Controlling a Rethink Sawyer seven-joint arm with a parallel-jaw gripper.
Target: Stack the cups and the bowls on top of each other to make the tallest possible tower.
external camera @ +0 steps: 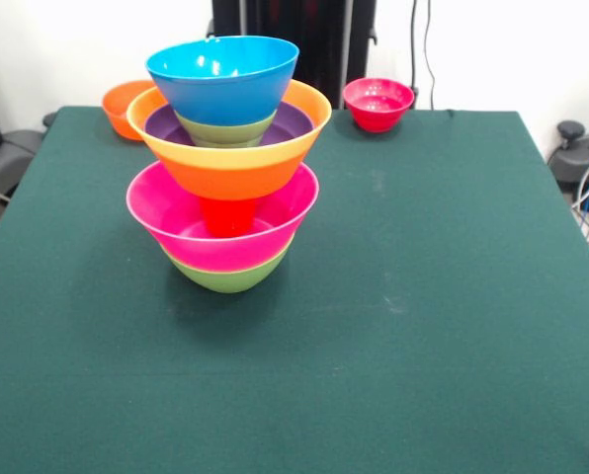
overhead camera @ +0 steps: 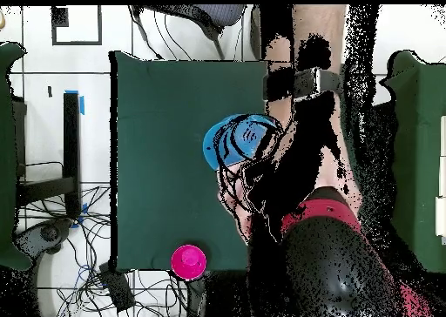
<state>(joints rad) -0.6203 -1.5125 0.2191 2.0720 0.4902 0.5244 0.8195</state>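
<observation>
- Tower [external camera: 227,168]: 6 pieces, blue bowl [external camera: 222,77] topmost, standing on the table [external camera: 423,326].
- Gripper: not visible in either view.
- Next move, judged: add the red bowl [external camera: 378,104] or orange bowl [external camera: 125,107].

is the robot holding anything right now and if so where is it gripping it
Cannot be told. The front view shows no gripper; overhead, the arm reaches over the tower, hiding any hold.

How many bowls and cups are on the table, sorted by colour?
Blue bowl: 1
Green bowls: 2
Purple bowl: 1
Orange bowls: 2
Pink bowl: 1
Small red-pink bowl: 1
Red cup: 1
Total: 9
</observation>
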